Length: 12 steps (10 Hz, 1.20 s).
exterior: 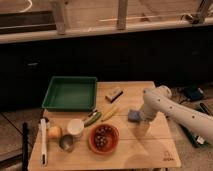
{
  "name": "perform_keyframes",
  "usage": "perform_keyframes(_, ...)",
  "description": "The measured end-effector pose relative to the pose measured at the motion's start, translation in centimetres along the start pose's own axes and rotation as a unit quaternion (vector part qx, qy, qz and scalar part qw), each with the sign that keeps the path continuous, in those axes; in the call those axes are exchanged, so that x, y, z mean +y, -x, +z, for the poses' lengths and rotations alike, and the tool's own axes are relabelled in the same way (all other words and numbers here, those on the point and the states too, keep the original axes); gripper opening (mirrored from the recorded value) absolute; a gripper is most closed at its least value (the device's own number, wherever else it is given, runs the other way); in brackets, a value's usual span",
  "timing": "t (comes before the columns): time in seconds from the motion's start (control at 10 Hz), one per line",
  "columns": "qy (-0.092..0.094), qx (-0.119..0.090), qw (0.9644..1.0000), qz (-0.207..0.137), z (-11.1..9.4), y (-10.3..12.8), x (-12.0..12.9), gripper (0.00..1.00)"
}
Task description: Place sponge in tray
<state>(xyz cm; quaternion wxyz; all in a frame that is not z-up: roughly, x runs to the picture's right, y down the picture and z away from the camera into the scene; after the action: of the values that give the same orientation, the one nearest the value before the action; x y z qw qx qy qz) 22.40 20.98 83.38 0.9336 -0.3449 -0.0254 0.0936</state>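
The blue-lavender sponge [133,116] lies on the wooden table, right of centre. My gripper [142,128] hangs at the end of the white arm [170,111], which reaches in from the right. The gripper is just to the right of the sponge and a little nearer the front edge, close to the table top. I cannot tell if it touches the sponge. The green tray [70,94] sits at the table's back left, with nothing in it, well away from the gripper.
An orange bowl [104,138] with dark contents stands front centre. A white cup [76,128], a metal cup [66,143], a round orange item [55,132] and a white-handled utensil [43,141] are at the front left. A green vegetable [92,119], a yellow item [110,114] and a brown block [114,94] lie between tray and sponge.
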Motion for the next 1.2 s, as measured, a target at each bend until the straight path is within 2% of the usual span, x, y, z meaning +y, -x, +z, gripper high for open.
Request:
perform_keyframes(0.3,0.008,0.001,1.0,-0.002,0.28,-0.14,0.04,0.8)
perform_keyframes(0.4,0.009,0.001,1.0,-0.002,0.35,-0.14,0.02,0.75)
perform_keyframes(1.1,0.005,-0.006,1.0,0.003,0.22,-0.44,-0.01,0.07)
perform_keyframes(1.2,0.004,-0.007,1.0,0.003,0.19,-0.47,-0.05,0.01)
